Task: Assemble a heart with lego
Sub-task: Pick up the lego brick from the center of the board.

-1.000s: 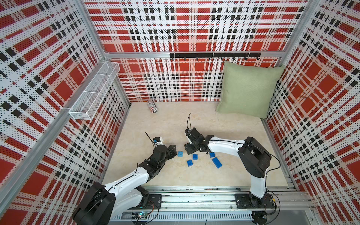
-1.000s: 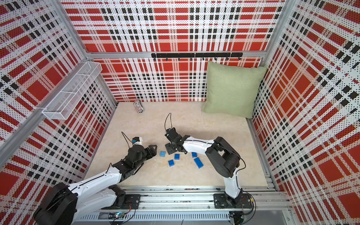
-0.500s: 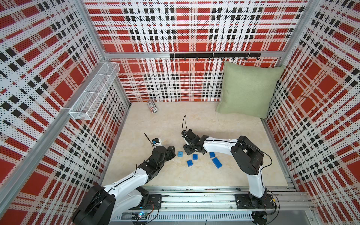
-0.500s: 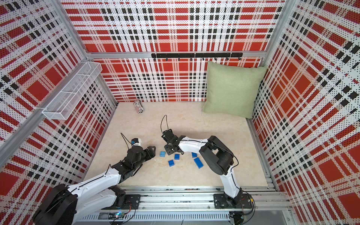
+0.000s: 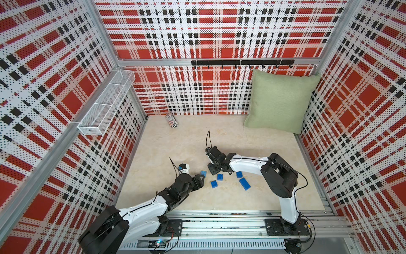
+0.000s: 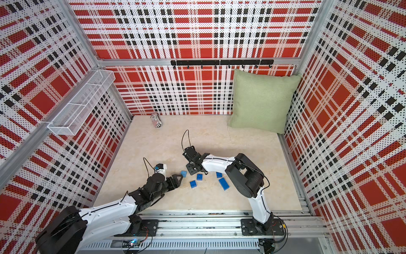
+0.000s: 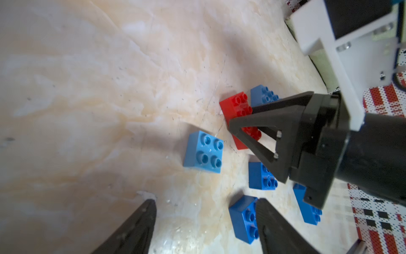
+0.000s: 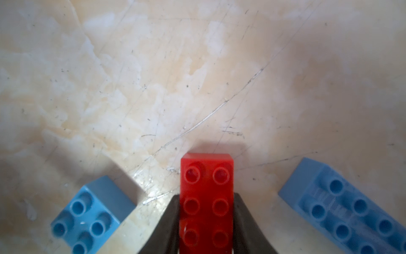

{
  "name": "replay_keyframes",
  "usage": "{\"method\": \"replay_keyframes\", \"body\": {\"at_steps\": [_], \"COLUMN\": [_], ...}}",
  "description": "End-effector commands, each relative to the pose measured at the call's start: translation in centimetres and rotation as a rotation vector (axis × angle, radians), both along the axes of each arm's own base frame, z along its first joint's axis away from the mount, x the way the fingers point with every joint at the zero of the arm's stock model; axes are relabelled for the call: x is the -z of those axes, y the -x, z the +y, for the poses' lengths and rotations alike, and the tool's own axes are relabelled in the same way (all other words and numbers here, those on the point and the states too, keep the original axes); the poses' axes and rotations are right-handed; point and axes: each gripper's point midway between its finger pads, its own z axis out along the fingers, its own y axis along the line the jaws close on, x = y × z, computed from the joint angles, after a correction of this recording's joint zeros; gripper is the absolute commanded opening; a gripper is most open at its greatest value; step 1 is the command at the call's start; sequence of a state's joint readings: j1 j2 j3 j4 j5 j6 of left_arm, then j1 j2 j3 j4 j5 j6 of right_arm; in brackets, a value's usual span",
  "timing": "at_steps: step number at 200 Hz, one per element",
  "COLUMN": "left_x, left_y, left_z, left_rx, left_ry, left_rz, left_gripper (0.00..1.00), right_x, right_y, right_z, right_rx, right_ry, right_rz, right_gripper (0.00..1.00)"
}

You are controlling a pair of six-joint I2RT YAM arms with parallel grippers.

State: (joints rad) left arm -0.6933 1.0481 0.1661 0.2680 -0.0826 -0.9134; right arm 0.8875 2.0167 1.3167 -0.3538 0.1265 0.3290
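The lego lies loose on the marbled table; the heart is not in view. My right gripper (image 8: 206, 198) is shut on a long red brick (image 8: 206, 173), one finger on each long side, low at the table; in both top views this gripper (image 5: 214, 170) (image 6: 193, 169) hides the brick. A light blue square brick (image 5: 203, 173) (image 7: 204, 151) lies beside it, and a long blue brick (image 8: 342, 209) on its other side. My left gripper (image 7: 205, 201) (image 5: 200, 178) is open and holds nothing. A dark blue brick (image 7: 241, 217) lies close by one of its fingers.
More blue bricks (image 5: 220, 176) (image 5: 214, 183) (image 5: 244, 183) are scattered between the arms. A striped can (image 5: 172, 120) lies at the back wall, a green cushion (image 5: 279, 101) leans in the back right corner, and a wire basket (image 5: 105, 105) hangs on the left wall.
The right gripper has shifted slightly left and closed its fingers onto the red brick. The left arm has moved a little lower and toward the front of the table.
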Motion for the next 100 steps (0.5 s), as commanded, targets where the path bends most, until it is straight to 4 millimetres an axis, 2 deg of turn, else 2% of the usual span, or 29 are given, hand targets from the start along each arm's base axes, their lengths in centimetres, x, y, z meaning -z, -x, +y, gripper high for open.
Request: {"method": "replay_keyframes", "body": {"at_steps": [1,28,64,100], "left_x": [-1.5,-1.5,-0.7,-1.4], "left_y": [-0.4,-0.8,-2.1,-3.2], "left_z": [-2.2,-4.0,-3.9,-5.0], "left_rx": [0.042,0.087,0.058,0.075], "left_ry": [0.106,0.152,0.117,0.121], "left_rz": [-0.032,-0.026,-0.034,-0.067], "left_gripper": [0.76,0.76,0.74,0.74], "right_x": [-1.8,-2.4,-2.8,-3.4], "right_y": [-0.1,-0.3,-0.5,-0.9], "right_z": [-0.3,-0.6,-1.6,-2.5], "right_rx": [0.005,0.02,0.04,0.054], "right_ry": [-0.008,-0.029,-0.039,-0.033], "right_rz": [-0.035,-0.04,-0.041,-0.054], "right_gripper": [0.35,0.35,0.35,0.35]}}
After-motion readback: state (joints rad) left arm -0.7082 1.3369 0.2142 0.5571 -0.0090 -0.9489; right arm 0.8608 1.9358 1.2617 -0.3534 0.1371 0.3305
